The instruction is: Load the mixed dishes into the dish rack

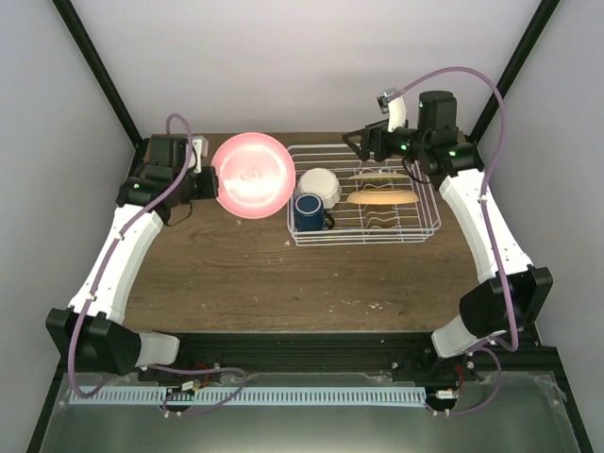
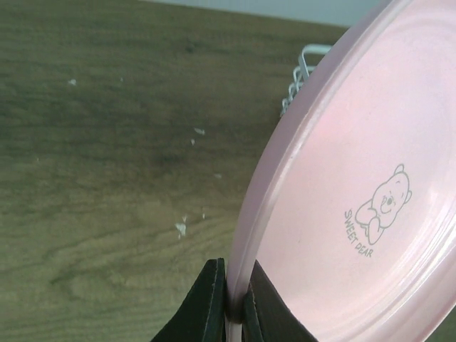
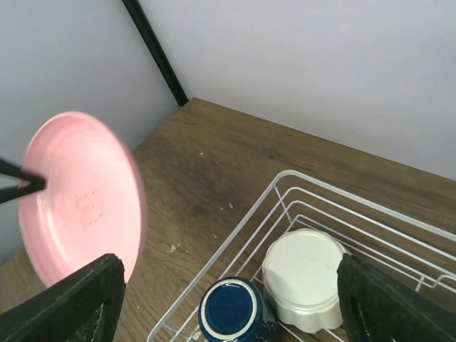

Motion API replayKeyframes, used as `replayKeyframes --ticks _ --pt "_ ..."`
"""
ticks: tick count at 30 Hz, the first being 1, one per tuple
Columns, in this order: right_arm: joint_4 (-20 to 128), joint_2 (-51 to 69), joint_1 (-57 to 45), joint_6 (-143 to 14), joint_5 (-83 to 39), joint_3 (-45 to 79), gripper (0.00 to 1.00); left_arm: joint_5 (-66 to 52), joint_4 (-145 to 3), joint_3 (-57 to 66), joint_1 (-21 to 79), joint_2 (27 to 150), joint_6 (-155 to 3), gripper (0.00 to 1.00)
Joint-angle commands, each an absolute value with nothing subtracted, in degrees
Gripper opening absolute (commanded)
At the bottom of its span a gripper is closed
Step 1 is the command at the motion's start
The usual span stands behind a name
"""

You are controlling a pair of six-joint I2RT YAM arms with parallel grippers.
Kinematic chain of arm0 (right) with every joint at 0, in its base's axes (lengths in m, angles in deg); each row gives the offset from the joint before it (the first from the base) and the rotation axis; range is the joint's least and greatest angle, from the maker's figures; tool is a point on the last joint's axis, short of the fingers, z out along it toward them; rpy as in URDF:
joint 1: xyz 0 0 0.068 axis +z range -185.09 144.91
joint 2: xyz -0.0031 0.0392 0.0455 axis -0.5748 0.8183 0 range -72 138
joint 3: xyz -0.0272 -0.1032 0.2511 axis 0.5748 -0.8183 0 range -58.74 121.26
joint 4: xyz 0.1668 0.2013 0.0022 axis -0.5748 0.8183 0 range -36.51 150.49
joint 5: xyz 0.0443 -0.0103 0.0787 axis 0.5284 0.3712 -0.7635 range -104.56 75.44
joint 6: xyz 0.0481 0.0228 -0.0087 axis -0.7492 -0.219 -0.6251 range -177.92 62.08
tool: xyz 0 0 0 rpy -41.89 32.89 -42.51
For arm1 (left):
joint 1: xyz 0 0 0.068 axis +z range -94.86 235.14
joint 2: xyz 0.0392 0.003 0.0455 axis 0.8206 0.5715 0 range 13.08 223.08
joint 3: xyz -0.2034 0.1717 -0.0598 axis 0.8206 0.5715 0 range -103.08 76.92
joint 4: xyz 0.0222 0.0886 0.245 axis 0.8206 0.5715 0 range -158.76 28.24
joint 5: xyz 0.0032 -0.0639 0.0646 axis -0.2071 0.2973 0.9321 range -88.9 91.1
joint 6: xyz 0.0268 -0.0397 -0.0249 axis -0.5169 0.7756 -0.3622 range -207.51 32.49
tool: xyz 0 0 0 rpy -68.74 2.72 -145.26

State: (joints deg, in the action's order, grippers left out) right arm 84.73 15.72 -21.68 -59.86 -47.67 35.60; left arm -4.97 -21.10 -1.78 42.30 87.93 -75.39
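Left wrist view crops the pink plate (image 2: 342, 142).

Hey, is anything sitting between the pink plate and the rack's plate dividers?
Yes: the white bowl and blue mug fill the dish rack's left end, between the pink plate, held in the left gripper, and the dividers.

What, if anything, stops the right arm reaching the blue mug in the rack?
Likely nothing, so yes. The right gripper hangs open above the far edge of the rack. The mug stands uncovered beside the bowl. The pink plate in the left gripper is left of it.
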Motion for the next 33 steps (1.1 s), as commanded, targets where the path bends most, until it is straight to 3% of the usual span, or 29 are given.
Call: replayKeyframes --ticks 1,9,26,30,33 --pt "83.9 16.0 -23.4 -63.4 -59.5 36.7 0.86 -11.8 -27.5 -5.9 44.8 91.0 -75.2 0.00" --pt "79.0 18.2 -23.5 -66.1 -68.3 30.9 0.92 -17.0 -31.5 -6.5 44.7 94.2 -74.0 0.00" --pt "71.7 27.7 -14.1 -66.5 -70.4 29.6 0.86 -16.4 -30.8 -5.5 41.0 96.1 -75.0 0.00" --pt "70.9 29.4 -13.8 -66.4 -69.8 29.9 0.76 -16.9 -31.4 -5.0 40.5 96.0 -74.5 0.00" --pt "71.3 30.1 -13.7 -65.8 -69.8 30.5 0.53 -16.5 -31.3 -4.9 39.9 96.2 -74.9 0.00"
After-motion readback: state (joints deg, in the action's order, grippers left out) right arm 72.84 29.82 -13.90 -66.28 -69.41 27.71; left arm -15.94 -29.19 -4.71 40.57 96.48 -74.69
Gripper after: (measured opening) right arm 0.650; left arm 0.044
